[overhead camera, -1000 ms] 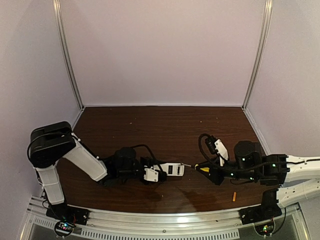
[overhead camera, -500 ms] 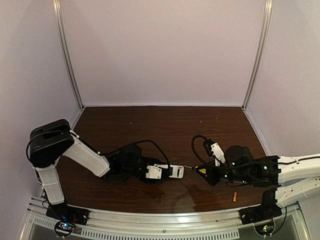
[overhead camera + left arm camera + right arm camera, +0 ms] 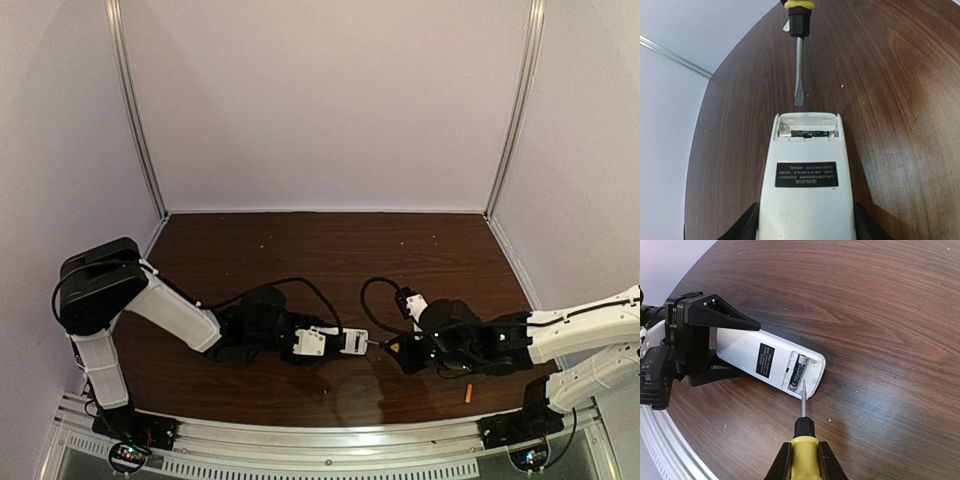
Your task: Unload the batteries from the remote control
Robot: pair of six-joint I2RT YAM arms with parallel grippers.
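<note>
The white remote control [image 3: 807,195] lies back up on the table, and my left gripper [image 3: 807,227] is shut on its sides. Its open end shows a recess holding a dark battery [image 3: 807,133] [image 3: 798,371]. My right gripper [image 3: 805,460] is shut on a yellow-handled screwdriver [image 3: 805,452]. The shaft points at the recess, with the tip just over the remote's end edge beside the battery. In the top view, the remote [image 3: 350,342] sits between the left gripper [image 3: 325,343] and the right gripper [image 3: 398,348]. An orange battery [image 3: 467,392] lies loose on the table by the right arm.
The dark wooden table [image 3: 330,250] is enclosed by pale walls at the back and sides. A metal rail [image 3: 330,440] runs along the near edge. A black cable loop [image 3: 378,290] arches above the right wrist.
The right arm has moved left with the screwdriver, keeping its tip at the remote's open end. The left arm shifted the remote slightly.
</note>
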